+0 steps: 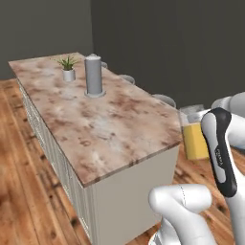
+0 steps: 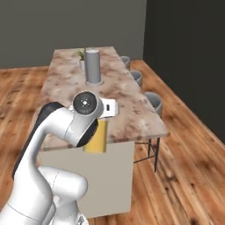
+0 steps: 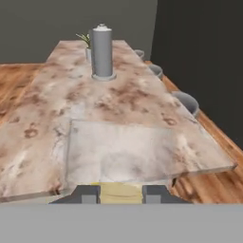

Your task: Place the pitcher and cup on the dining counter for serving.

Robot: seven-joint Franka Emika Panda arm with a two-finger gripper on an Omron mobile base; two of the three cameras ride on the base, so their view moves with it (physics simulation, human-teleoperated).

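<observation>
While clamped by claw [image 3: 121, 193], pitcher [image 1: 195, 139] aloft.

pitcher [image 2: 97, 138] partly behind arm

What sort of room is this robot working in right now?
Likely a home kitchen or dining area: a long island counter with a marbled stone top, grey stools tucked along its far side, a small potted plant on it, and a wooden plank floor.

Both base views look forward and down the worktop [image 1: 100, 124] from either side; the hand view skims it closely
</observation>
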